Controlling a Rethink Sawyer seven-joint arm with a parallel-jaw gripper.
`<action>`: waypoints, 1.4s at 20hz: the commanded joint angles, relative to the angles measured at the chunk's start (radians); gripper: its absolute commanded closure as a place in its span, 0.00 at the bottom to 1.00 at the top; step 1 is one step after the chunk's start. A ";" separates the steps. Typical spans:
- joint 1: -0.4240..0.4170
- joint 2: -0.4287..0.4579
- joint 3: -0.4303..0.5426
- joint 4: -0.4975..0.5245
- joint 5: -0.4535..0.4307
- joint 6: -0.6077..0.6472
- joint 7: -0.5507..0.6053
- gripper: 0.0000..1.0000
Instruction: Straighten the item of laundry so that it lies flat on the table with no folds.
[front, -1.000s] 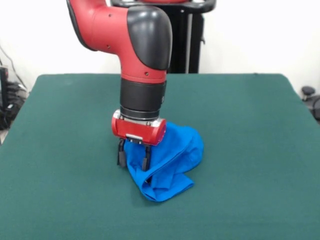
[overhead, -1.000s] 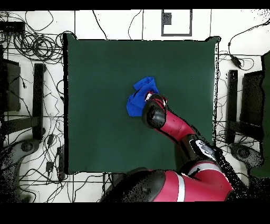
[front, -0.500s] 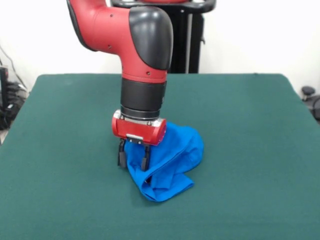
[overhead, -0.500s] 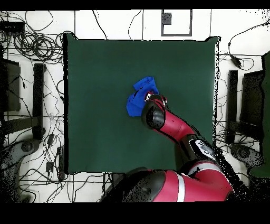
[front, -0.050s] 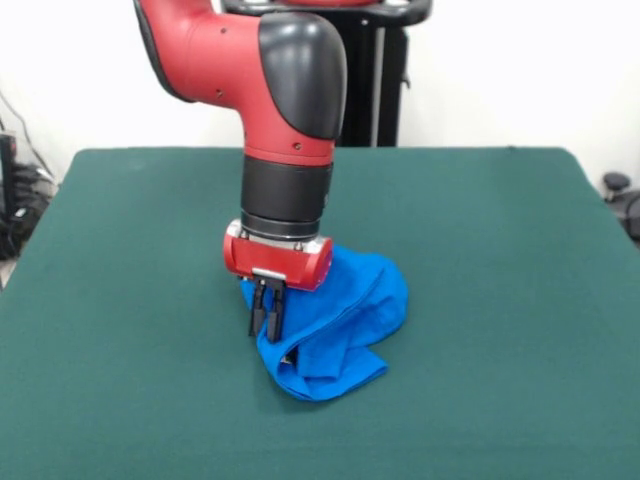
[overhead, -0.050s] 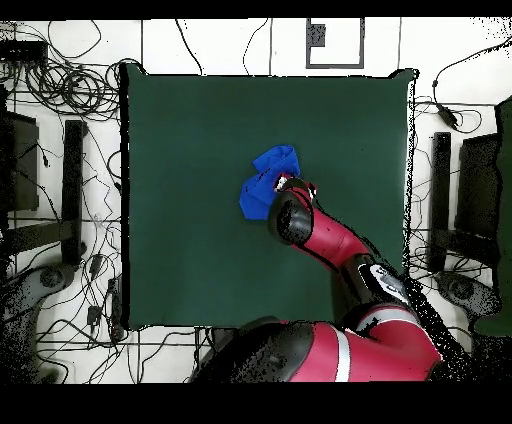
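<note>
The item of laundry is a bright blue shirt, crumpled in a folded heap near the middle of the dark green table. No lettering shows on it. My gripper slants down at the heap's left edge, its fingers shut together on a fold of the blue cloth. In the overhead view the item of laundry lies just above and left of my wrist, which hides the gripper and part of the cloth over the table.
The red arm reaches in over the table from the lower right of the overhead view. Cables and stands lie on the floor round the table's sides.
The fingers were spread apart over the cloth's left edge and have now closed together on it. Arm and shirt have hardly moved.
</note>
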 joint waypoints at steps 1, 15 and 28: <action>0.025 0.027 0.096 0.014 -0.025 -0.054 0.222 1.00; 0.079 -0.048 0.015 0.099 0.009 0.014 0.228 1.00; 0.051 -0.109 0.003 0.253 -0.046 -0.144 0.288 0.00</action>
